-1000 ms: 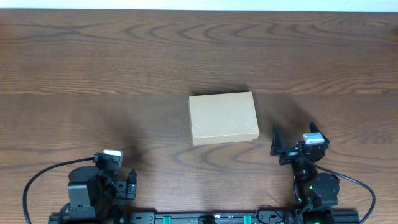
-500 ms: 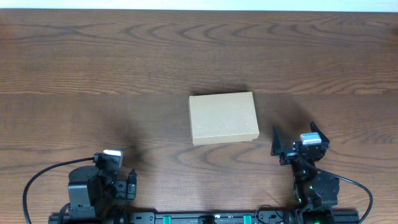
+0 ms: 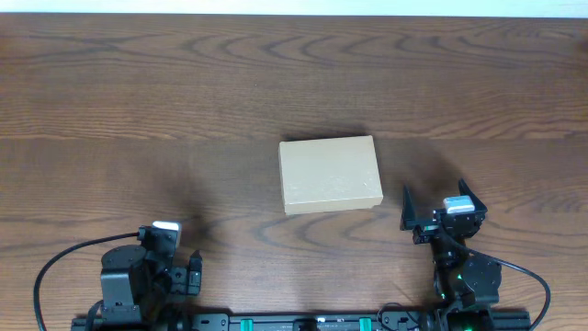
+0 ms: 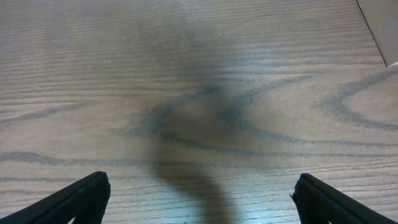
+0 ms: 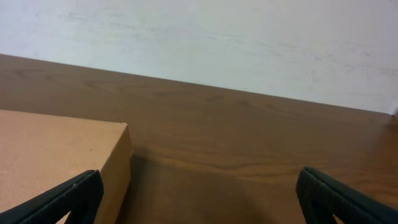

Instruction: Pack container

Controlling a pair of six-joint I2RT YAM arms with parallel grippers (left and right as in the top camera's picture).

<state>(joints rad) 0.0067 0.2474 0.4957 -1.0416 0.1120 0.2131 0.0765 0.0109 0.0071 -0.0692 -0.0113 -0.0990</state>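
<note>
Here the closed container (image 3: pixel 330 175) lies flat, long axis left-to-right.

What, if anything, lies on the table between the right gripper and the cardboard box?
Nothing visible does. Only bare table separates the open right gripper from the box, which sits just ahead and to its left. The right wrist view shows the same: wood, then the box's side.

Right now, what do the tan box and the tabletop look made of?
The small rectangular tan box looks like plain cardboard: matte, uniform tan, no print, crisp edge in the right wrist view. The dark brown tabletop: wood or wood-look laminate, swirling grain lines, slight sheen; cannot tell which.
</note>
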